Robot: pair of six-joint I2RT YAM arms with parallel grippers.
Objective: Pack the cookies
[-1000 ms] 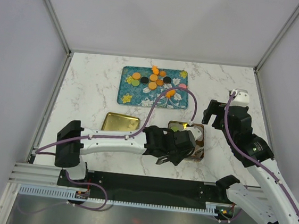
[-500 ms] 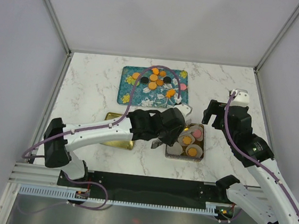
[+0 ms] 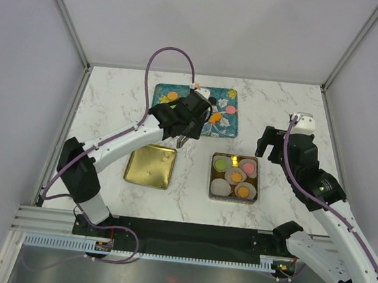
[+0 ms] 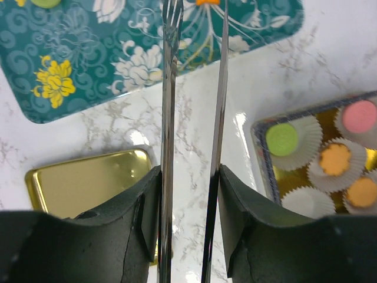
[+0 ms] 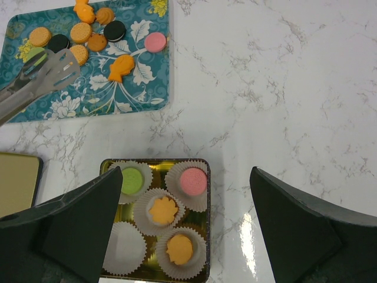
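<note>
The cookies lie on a teal flowered tray [image 3: 226,126], also in the right wrist view [image 5: 147,88]: orange discs [image 5: 40,36], black ones [image 5: 115,30], a pink one [image 5: 155,42] and an orange fish shape [image 5: 121,66]. My left gripper [image 3: 186,117] [image 4: 189,171] is shut on metal tongs [image 4: 171,88]. The tongs' tips [image 5: 56,68] are apart and empty above the tray's left part. A gold tin [image 3: 257,182] [image 5: 207,224] holds paper cups with a green [image 5: 131,180], a pink [image 5: 194,181] and two orange cookies [image 5: 163,210]. One cup [image 5: 125,247] is empty. My right gripper [image 3: 270,144] [image 5: 186,171] is open above the tin.
A gold lid [image 3: 150,165] [image 4: 82,183] lies left of the tin on the marble table. Enclosure walls stand on the left, back and right. A purple cable [image 3: 164,54] arches over the tray's back left.
My left arm has swung with the tongs from above the tin back and left to the tray. The tin's cups and cookies now show. The right arm has not moved.
</note>
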